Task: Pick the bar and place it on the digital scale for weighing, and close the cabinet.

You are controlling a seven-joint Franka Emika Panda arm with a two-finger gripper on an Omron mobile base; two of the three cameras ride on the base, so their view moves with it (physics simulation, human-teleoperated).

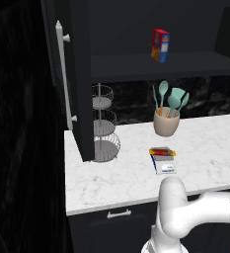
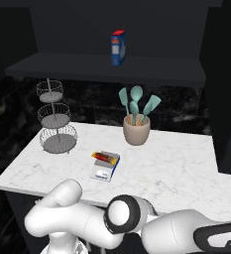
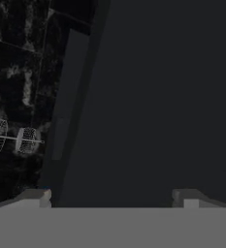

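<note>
The red and orange-yellow bar [image 1: 162,151] [image 2: 105,157] lies across the far end of the digital scale [image 1: 164,165] [image 2: 103,171], which sits flat on the marble counter. The dark cabinet [image 1: 151,29] stands open above. Its left door [image 1: 81,74] swings out over the counter, with a long silver handle [image 1: 63,74]. A dark door panel [image 2: 227,84] stands at the right. In the hand view my gripper [image 3: 112,197] is open and holds nothing. It faces a flat dark cabinet panel [image 3: 158,97] at close range, with the panel's edge [image 3: 71,97] to the left.
A red, blue and yellow box [image 1: 160,45] [image 2: 117,47] stands on the cabinet shelf. A beige pot of teal utensils [image 1: 166,121] [image 2: 136,130] and a three-tier wire stand [image 1: 105,129] [image 2: 56,121] [image 3: 12,138] sit at the back of the counter [image 1: 111,183]. A drawer handle [image 1: 119,214] is below.
</note>
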